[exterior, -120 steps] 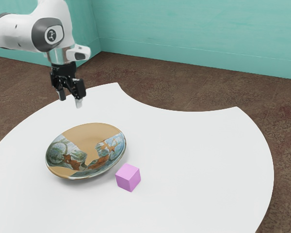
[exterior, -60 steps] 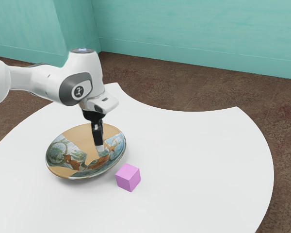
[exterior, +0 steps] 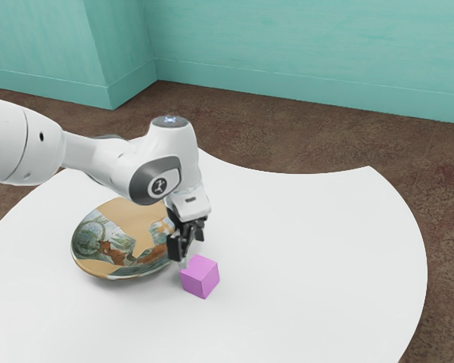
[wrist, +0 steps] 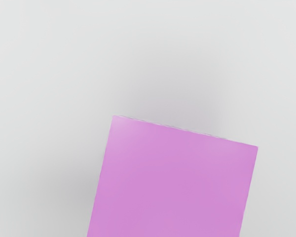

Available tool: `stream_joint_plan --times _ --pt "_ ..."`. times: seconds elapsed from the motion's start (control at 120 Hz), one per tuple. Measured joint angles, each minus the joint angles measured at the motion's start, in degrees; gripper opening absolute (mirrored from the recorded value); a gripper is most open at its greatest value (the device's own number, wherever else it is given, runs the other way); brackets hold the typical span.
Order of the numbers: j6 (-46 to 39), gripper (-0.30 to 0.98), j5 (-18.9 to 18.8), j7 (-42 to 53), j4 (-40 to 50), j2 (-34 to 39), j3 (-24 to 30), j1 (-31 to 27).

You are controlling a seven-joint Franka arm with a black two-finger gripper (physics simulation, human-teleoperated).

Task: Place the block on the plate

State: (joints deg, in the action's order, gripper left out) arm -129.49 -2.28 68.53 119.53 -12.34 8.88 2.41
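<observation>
Pink block sits flat on table, just beside plate; cube-shaped, sides look about equal, one upright edge faces exterior camera. Gripper is released, fingers apart, by block.

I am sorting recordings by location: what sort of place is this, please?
Probably a simulated room for robot practice: my arm reaches over a white table holding a plate and a block, with teal walls beyond.
</observation>
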Motion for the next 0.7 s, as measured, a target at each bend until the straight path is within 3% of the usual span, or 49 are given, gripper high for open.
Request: stream_joint_plan --times 0.333,0.7 --pt "-2.25 0.69 -2.68 4.07 1.68 -1.64 0.88 2.04" --pt "-6.11 0.69 -3.23 6.44 0.71 -7.08 0.97 1.98"
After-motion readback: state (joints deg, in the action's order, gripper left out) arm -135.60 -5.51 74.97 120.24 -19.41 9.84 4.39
